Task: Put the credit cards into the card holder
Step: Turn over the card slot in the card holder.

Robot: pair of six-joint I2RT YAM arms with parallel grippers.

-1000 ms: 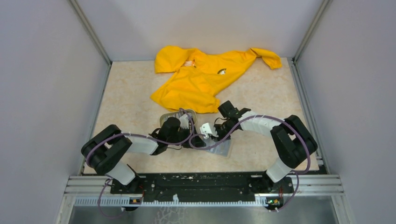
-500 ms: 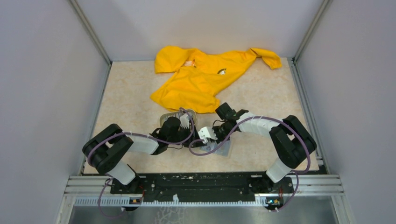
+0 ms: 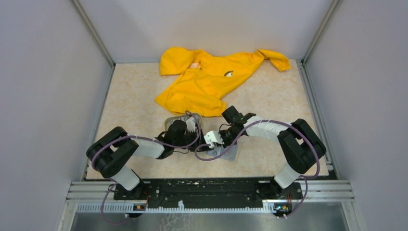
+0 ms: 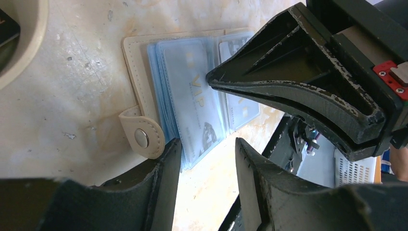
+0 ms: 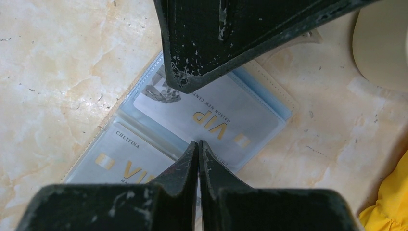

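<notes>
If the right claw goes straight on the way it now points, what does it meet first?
The right claw, shut, would first meet the open card holder, on a pocketed VIP card. It may already touch; depth is unclear.

The right gripper (image 4: pixel 211 79) hides part of the open card holder (image 4: pixel 187 96); the tray (image 4: pixel 19 43) beside the left gripper (image 4: pixel 204 159) runs off the frame; the right gripper's pressed-together fingers (image 5: pixel 183 166) cover some lettering on the credit cards (image 5: pixel 211 118); from above, both arms (image 3: pixel 262 128) bury most of it.
</notes>
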